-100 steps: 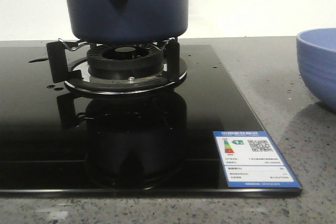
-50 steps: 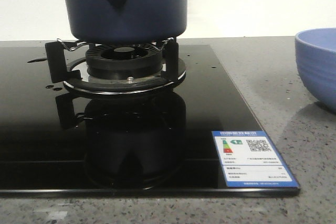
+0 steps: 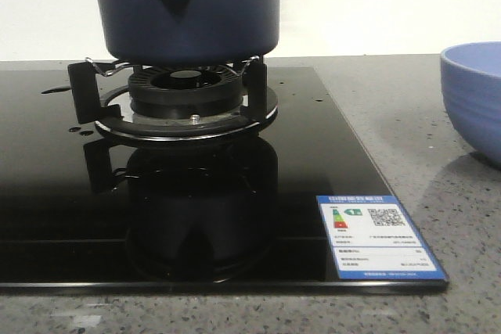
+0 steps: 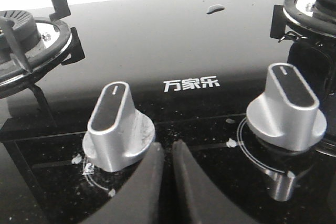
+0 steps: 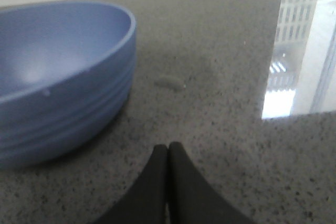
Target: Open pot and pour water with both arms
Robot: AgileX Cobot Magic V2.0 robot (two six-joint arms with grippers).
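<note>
Pot [image 3: 186, 7] and bowl [image 3: 473, 99] lie where they lay a second ago: between the earlier front pictures and this one only a faint shift of the whole frame shows, and no thing has changed place, so the task looks no further along across this second. Left fingers [image 4: 167, 169] are pressed nearly together with a thin slit between them and hold nothing; they hover low over the black glass hob [image 4: 157, 51], with one silver knob [image 4: 118, 128] just beside them and a second knob [image 4: 287, 108] further off to the other side. Right fingers [image 5: 168, 174] are closed tip to tip, empty, low over the speckled grey worktop [image 5: 220, 129]; the blue bowl [image 5: 58, 77] stands near them, ahead and to one side, upright, and a small wet smear [image 5: 170, 82] marks the stone beyond the tips. Outward from both, the dark blue pot sits on the burner stand [image 3: 184, 99], its handle turned toward the camera; its top is cut off by the frame, so I cannot tell whether a lid is on. My judgement: both arms parked and empty fits a pot yet to be opened and poured, and equally one already set back after pouring; whether the bowl holds water is not clear.
</note>
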